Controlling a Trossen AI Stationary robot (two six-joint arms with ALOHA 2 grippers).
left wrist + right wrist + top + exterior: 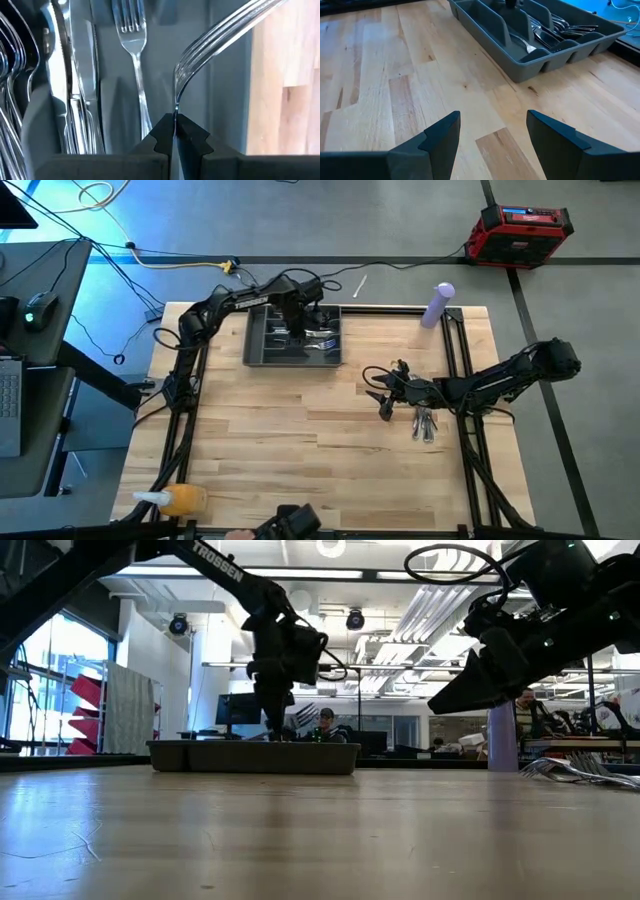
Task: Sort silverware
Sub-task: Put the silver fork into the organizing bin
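Observation:
The dark grey compartmented tray (293, 337) stands at the table's far middle and also shows in the low view (255, 756) and the right wrist view (530, 45). Knives (80, 75), a fork (132, 35) and other silverware (10, 85) lie in its compartments. My left gripper (297, 330) is down in the tray, shut on a silver fork (220, 35). A loose pile of silverware (425, 423) lies on the table at the right. My right gripper (385, 395) hovers open and empty just left of that pile, above bare wood (492, 135). My left gripper pinches the fork's thin stem (175, 112), just behind the tines, between its two fingertips. The fingers point down into the tray. The tines (235, 22) reach out past the fingertips over the compartment next to the tray's outer wall; whether they touch the tray I cannot tell.
A purple bottle (438, 305) stands at the table's far right. An orange thing with a spray bottle (180, 500) lies at the near left corner. Bare wood stretches across the middle and near part of the table. People sit far behind the table in the low view (325, 725).

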